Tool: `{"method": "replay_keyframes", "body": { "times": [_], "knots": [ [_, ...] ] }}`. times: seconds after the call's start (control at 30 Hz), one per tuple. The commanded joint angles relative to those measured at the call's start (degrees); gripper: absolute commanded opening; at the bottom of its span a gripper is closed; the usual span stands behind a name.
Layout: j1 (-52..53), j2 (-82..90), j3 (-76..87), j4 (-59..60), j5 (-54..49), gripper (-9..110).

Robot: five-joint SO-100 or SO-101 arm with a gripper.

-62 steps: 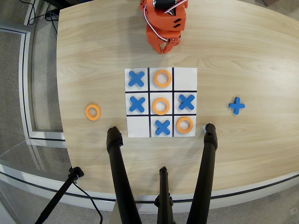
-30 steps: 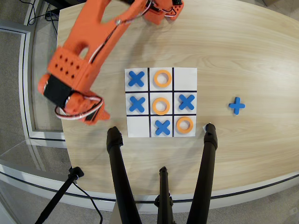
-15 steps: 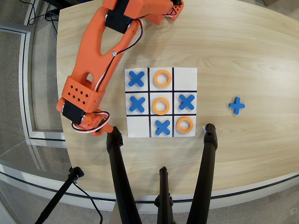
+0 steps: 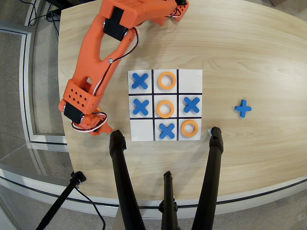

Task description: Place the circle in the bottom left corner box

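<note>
Where the tripod legs (image 4: 125,187) stand: at the near edge of the counter (image 4: 259,57), three black legs reaching in toward the board, clear of the pieces.
Claw (image 4: 99,126): low near the counter's near-left edge, just beside the board's near-left corner; its fingers blend with the orange arm, so I cannot tell whether they are apart, together or clamped on something.
Circle: whether one sits in the claw or lies on the counter beneath it cannot be told.
Bottom left corner box (image 4: 141,129): empty white cell, closest of all to the claw.
Near row: blue X (image 4: 166,130) in the middle, orange ring (image 4: 190,128) in the right cell.
Middle row: X (image 4: 140,106), ring (image 4: 165,109), X (image 4: 191,104).
Far row: X (image 4: 139,80), ring (image 4: 166,80), then a bare cell.
Blue plus piece (image 4: 243,109): alone toward the right edge, well apart from the board.
Step in hand: perhaps the approach to a loose ring, to pick it up, but whether one is there or already held cannot be told.
Next move calls for: if a ring lies loose under the claw, getting the fingers around it and gripping it; if one is already held, carrying it to the board.
</note>
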Motion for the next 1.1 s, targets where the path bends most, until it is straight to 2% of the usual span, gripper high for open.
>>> {"method": "replay_keyframes", "body": {
  "times": [0.0,0.87,1.07],
  "knots": [
    [0.97,-0.09,-2.55,-0.88,-0.88,29],
    [-0.79,-6.86,-1.76,-2.46,0.97,29],
    [1.58,-7.91,-2.11,-3.25,0.00,29]
  ]
}}
